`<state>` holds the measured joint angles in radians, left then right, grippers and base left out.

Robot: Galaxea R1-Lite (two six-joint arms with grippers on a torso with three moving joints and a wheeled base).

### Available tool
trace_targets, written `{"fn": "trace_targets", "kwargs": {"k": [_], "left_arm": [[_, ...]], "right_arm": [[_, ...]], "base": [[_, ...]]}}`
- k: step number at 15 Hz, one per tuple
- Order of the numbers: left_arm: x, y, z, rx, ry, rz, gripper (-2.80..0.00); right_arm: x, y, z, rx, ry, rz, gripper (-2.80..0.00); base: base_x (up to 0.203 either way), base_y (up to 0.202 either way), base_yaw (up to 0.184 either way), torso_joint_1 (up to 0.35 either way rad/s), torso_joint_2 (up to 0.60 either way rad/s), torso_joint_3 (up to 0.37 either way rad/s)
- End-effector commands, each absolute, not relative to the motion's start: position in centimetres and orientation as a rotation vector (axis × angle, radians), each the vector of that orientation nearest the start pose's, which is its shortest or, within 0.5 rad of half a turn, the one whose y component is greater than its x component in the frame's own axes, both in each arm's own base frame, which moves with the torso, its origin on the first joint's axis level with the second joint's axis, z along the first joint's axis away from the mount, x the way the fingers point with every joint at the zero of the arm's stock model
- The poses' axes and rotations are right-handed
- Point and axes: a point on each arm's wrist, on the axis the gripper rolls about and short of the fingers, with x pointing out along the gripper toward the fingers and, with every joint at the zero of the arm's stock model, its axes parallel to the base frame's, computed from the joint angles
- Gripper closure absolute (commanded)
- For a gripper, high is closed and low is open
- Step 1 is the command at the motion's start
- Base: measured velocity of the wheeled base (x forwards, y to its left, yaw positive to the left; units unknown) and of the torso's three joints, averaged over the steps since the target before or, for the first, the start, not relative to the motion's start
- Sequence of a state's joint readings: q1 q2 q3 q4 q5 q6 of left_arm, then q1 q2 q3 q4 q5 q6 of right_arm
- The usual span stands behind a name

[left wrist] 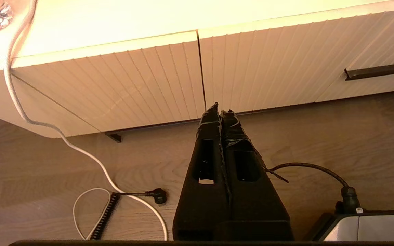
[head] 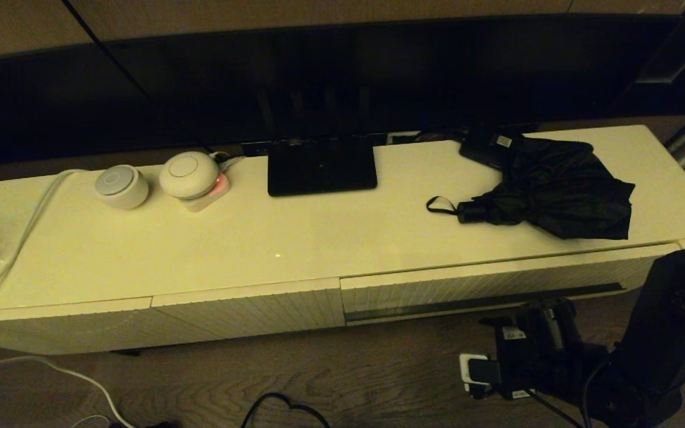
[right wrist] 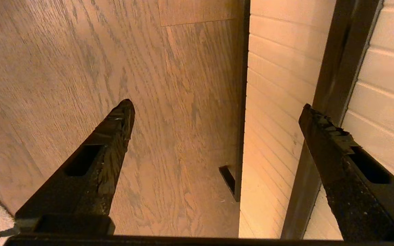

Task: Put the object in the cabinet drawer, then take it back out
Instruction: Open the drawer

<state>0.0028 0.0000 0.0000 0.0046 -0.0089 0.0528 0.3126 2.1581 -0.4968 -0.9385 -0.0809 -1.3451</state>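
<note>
We find the black umbrella (head: 550,193) lying on the cabinet top (head: 295,238), toward its right end, handle and wrist loop pointing left, just beside a small black box (head: 488,145). The drawer (head: 485,285) below it is closed, its dark handle strip (right wrist: 333,102) showing. The right gripper (right wrist: 217,106) sits low before the drawer front, fingers spread wide and grasping nothing. The left gripper (left wrist: 221,111) hangs over the floor (left wrist: 80,164), clenched and empty.

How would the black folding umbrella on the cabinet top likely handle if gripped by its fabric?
The umbrella lies unstrapped, its fabric loose and baggy, so it would probably sag and shift. Its short handle looks rigid, likely the firmer hold. Rolling seems unlikely.
</note>
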Motion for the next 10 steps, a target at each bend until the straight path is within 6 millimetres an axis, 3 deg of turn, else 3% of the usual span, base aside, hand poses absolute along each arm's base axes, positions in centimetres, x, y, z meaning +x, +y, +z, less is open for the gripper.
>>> {"fn": "trace_targets", "kwargs": {"k": [1, 5, 10], "left_arm": [[-2.3, 0.0, 7.4, 0.052, 0.008, -0.006, 0.0], [-2.3, 0.0, 7.4, 0.053, 0.008, -0.006, 0.0], [-2.3, 0.0, 7.4, 0.054, 0.008, -0.006, 0.0]], "right_arm": [[28.8, 9.1, 0.2, -1.423, 0.447, 0.676, -2.8], [28.9, 9.3, 2.1, -1.403, 0.357, 0.674, -2.8], [29.9, 9.6, 2.1, -1.399, 0.331, 0.657, -2.8]], "base": [[0.0, 0.0, 0.0, 0.0, 0.0, 0.0], [0.0, 0.0, 0.0, 0.0, 0.0, 0.0], [0.0, 0.0, 0.0, 0.0, 0.0, 0.0]]}}
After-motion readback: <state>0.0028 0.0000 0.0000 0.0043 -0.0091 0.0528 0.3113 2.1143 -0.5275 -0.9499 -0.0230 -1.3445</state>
